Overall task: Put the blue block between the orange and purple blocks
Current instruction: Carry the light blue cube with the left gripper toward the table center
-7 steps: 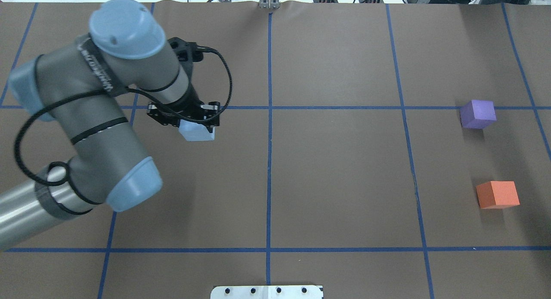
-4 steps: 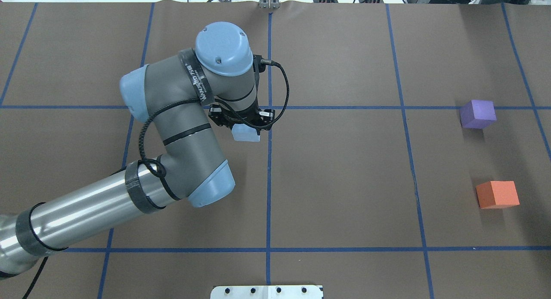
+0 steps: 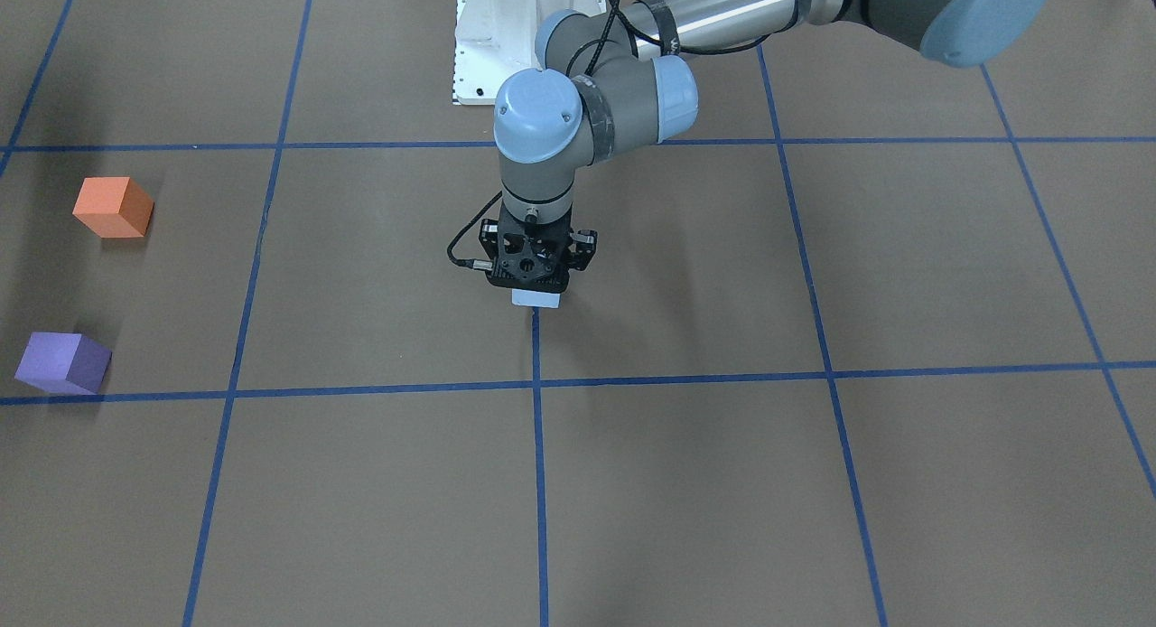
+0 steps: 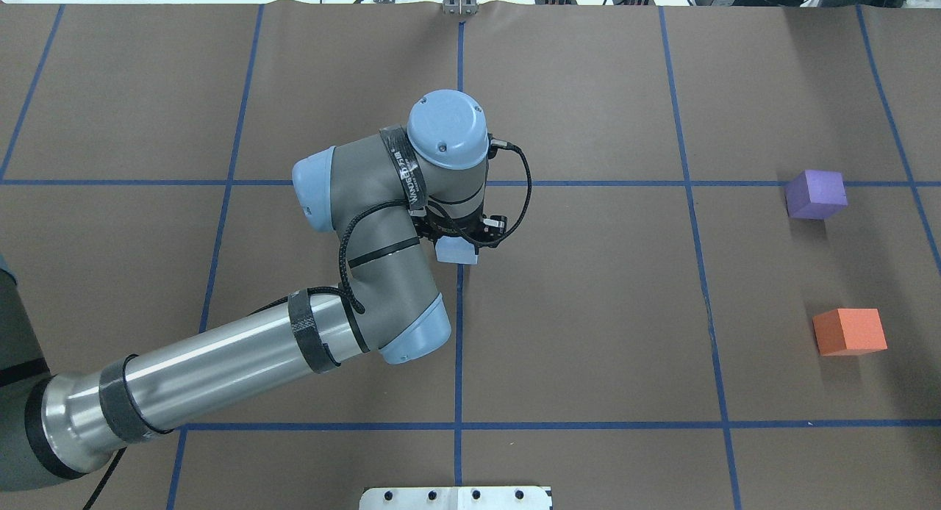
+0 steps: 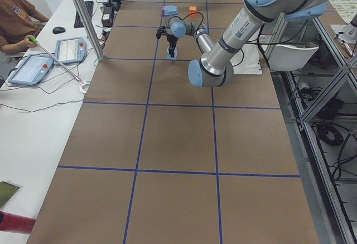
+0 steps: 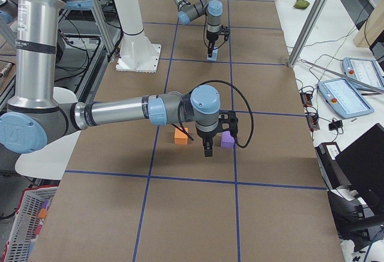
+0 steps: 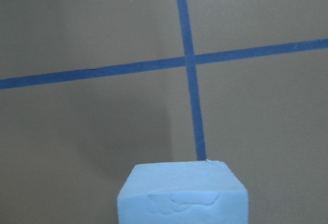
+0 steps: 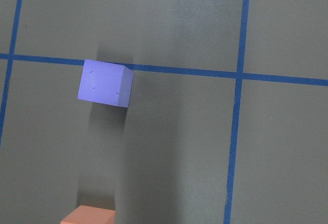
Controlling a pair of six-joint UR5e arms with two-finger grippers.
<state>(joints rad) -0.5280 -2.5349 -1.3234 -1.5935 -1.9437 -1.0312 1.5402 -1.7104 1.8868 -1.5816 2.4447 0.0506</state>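
Observation:
My left gripper [image 4: 457, 249] is shut on the light blue block [image 4: 456, 253] and holds it just above the table at the centre tape line; the block also shows in the front view [image 3: 536, 298] and fills the bottom of the left wrist view [image 7: 180, 196]. The purple block [image 4: 816, 194] and the orange block [image 4: 850, 331] sit far to the right, apart from each other with bare table between them. The right wrist view looks down on the purple block [image 8: 105, 83] and the orange block [image 8: 89, 215]. My right gripper [image 6: 207, 147] hovers by these two; I cannot tell if it is open or shut.
Blue tape lines [image 4: 459, 311] divide the brown table into squares. The white robot base plate [image 4: 456, 497] is at the near edge. In the exterior left view an operator [image 5: 17, 23], tablets and a metal post [image 5: 83, 15] stand beside the table.
My left arm has swung right with the blue block in its grip, from the left part of the table to the centre line. The purple and orange blocks have not moved.

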